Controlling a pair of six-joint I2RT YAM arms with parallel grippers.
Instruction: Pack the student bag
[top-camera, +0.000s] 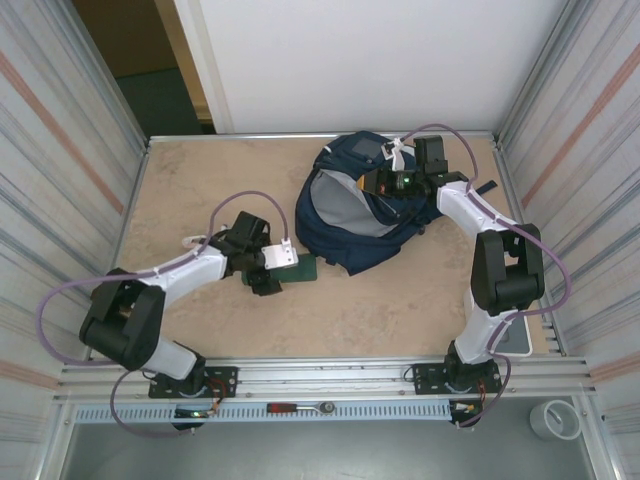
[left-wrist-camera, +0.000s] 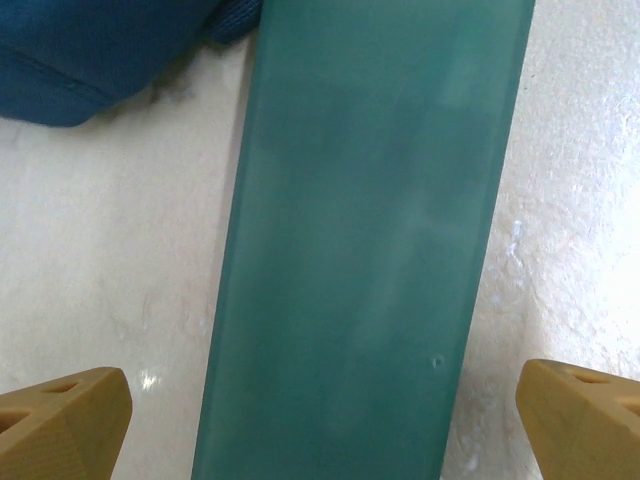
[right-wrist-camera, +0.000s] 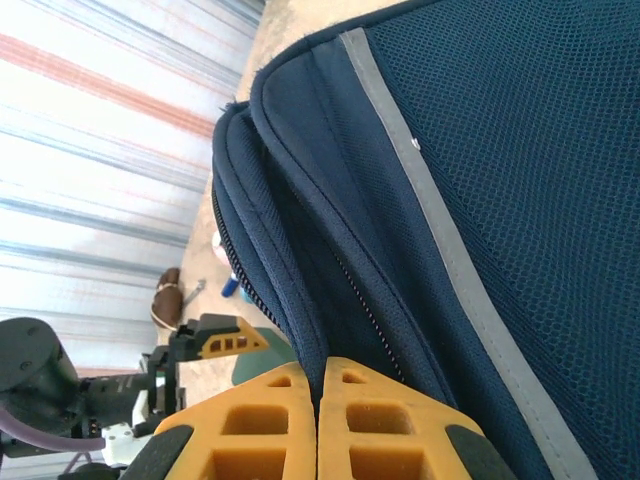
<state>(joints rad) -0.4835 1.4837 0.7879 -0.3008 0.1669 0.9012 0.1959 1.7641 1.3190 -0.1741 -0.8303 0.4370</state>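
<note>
The navy student bag (top-camera: 350, 225) lies at the back middle of the table, its mouth held open and its grey lining showing. My right gripper (top-camera: 386, 182) is shut on the bag's zip edge. In the right wrist view the fabric (right-wrist-camera: 480, 150) is pinched between the closed yellow fingers of that gripper (right-wrist-camera: 320, 375). A flat dark-green case (top-camera: 302, 268) lies on the table just left of the bag. My left gripper (top-camera: 268, 280) hovers over it, open. In the left wrist view the case (left-wrist-camera: 365, 250) runs between the wide-apart fingertips of the left gripper (left-wrist-camera: 325, 400) without touching them.
Striped cloth curtains (top-camera: 60, 150) close in both sides of the table (top-camera: 200, 190). A ratchet tool (top-camera: 300, 408) lies on the front rail and a white roll (top-camera: 556, 420) sits at the near right. A corner of the bag (left-wrist-camera: 90, 50) lies close to the case's far end.
</note>
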